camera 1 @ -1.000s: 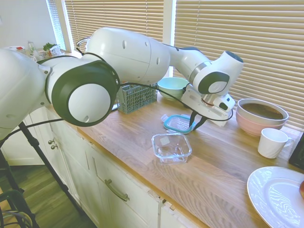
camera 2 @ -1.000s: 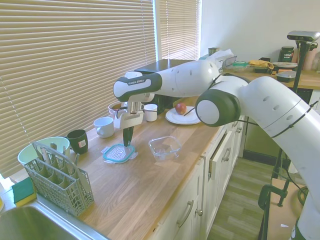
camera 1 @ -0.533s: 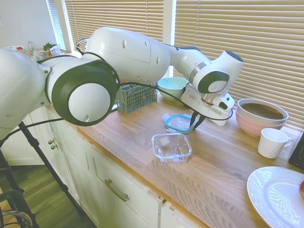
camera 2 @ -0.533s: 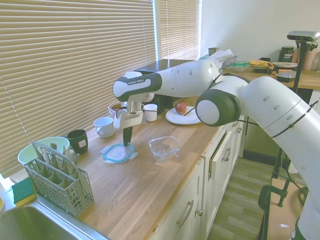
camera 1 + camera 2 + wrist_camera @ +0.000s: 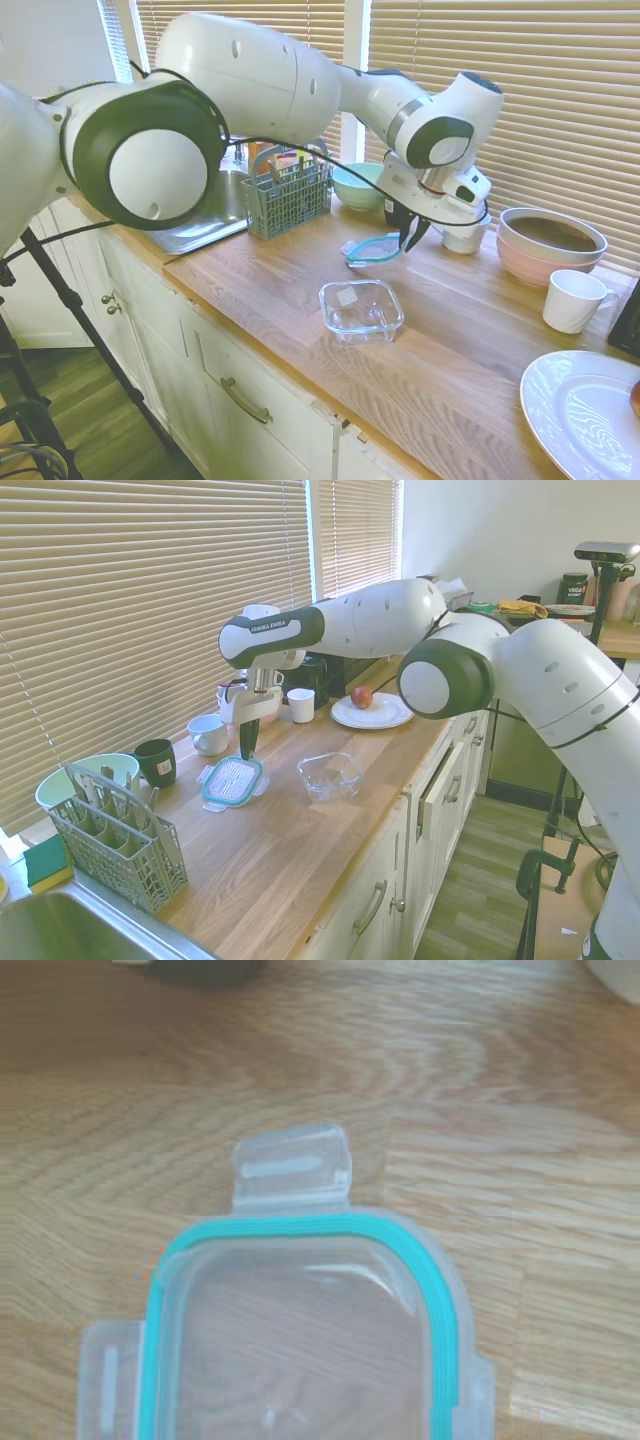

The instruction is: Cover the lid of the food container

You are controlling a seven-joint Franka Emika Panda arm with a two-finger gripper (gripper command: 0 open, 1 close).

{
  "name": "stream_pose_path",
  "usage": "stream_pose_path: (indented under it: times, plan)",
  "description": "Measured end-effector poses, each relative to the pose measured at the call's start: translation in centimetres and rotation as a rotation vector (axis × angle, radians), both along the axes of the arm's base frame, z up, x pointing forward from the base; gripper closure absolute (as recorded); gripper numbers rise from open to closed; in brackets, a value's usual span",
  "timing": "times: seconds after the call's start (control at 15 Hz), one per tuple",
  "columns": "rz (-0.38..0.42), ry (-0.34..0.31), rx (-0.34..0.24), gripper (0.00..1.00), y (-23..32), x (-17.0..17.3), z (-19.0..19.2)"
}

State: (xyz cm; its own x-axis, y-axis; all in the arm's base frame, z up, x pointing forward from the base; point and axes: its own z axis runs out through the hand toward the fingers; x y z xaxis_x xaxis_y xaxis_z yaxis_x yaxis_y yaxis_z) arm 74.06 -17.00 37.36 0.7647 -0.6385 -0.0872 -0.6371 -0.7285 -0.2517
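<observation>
The lid (image 5: 372, 249), clear with a teal rim seal and snap flaps, hangs tilted just above the bench (image 5: 470, 350), pinched at its far edge by the jaws of the gripper (image 5: 411, 232); the second exterior view shows it raised over its own shadow, and the wrist view shows the teal seal and three flaps with wood grain beneath; so the jaws are clenched on the lid. The food container (image 5: 361, 309), a shallow square glass dish with a white sticker on its base, sits open and upright nearer the bench's front edge, apart from the lid. Behind stand a grey cutlery drainer (image 5: 287, 199), a light-green bowl (image 5: 364, 183), a pink bowl (image 5: 552, 243) and a white mug (image 5: 575, 299). The step in hand looks like the carry: lid lifted, not yet placed; the next move calls for bringing it over the dish, levelling it, squaring corners to corners, and lowering it onto the rim.
</observation>
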Motion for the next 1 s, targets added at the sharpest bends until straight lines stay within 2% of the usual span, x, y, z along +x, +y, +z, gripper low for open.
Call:
stream_pose_path:
  times: [0.53, 1.0]
  plan:
    - [-0.029, -0.046, -0.038, 1.0, 2.7, -4.5, 5.2]
    - [-0.051, -0.077, -0.072, 1.0, 6.3, -6.3, 7.9]
